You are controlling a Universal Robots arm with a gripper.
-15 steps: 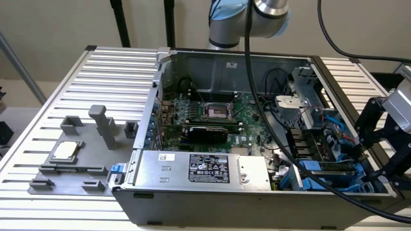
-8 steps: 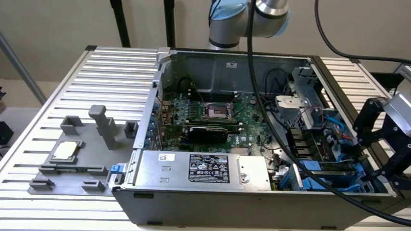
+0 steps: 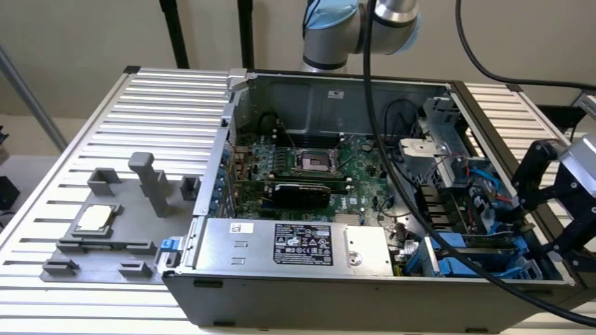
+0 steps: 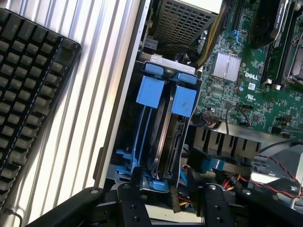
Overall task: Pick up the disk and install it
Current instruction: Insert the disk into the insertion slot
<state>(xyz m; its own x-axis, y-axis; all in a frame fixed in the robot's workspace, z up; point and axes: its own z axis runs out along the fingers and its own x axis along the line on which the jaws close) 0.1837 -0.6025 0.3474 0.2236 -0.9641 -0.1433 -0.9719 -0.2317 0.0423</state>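
Note:
The disk point(image 4: 171, 142) stands edge-on in the blue drive bay at the corner of the open computer case, its blue carrier tab point(image 4: 183, 100) at the far end. In the exterior view the disk's blue frame point(image 3: 458, 252) sits low in the case on that view's right. My gripper point(image 4: 171, 194) hangs at the disk's near end, one black finger point(image 4: 136, 187) on each side of it and small gaps showing, so it is only part shut. From outside, the gripper point(image 3: 545, 209) leans over the case's wall on the exterior view's right.
A second blue carrier point(image 4: 150, 90) sits beside the disk. Cables point(image 4: 279, 184) and the green motherboard point(image 4: 246, 90) crowd the bay's inner side. A black keyboard point(image 4: 28, 94) lies on the slatted table outside the case. A grey fixture point(image 3: 112, 230) holds a small silver chip point(image 3: 95, 218).

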